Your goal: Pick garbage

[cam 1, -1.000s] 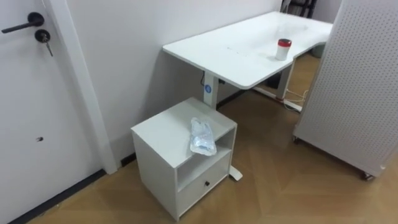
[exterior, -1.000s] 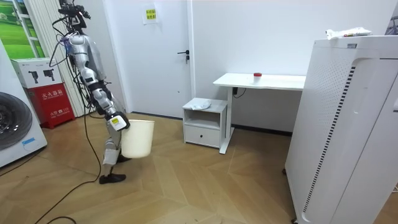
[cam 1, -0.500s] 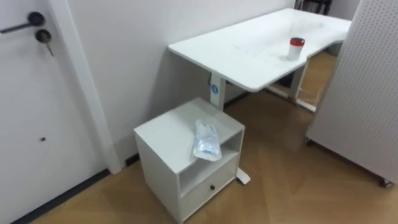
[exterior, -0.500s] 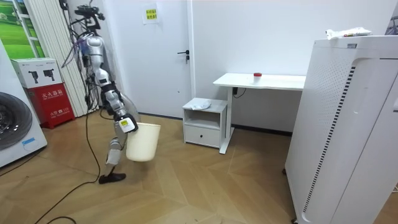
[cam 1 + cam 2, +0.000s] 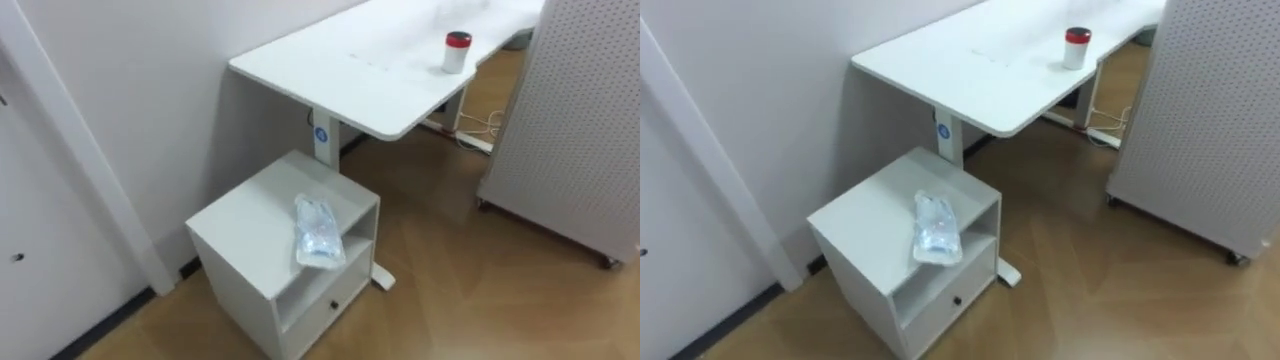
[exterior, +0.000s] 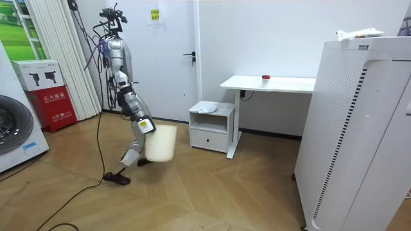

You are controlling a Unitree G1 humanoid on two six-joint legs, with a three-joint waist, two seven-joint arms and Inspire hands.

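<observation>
Approach is my step, I judge: the crumpled plastic bag [image 5: 318, 232] lies atop the small white cabinet [image 5: 245, 215], my right hand [image 6: 146, 126] carries the white bin [image 6: 162, 142], grasp untellable; next, step close and reach.

Floor [image 5: 480, 290] before the cabinet [image 5: 250, 215] lies open; wall [image 5: 170, 90] and desk [image 5: 380, 70] hem its far sides

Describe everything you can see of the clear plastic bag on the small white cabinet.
The plastic bag is a crumpled, see-through pouch with a bluish-white sheen and looks empty or nearly so. It lies flat and lengthwise on the top of the white cabinet, toward the desk side. Its near end reaches, and perhaps slightly overhangs, the front edge above the open shelf. Only the cabinet top touches it.
</observation>
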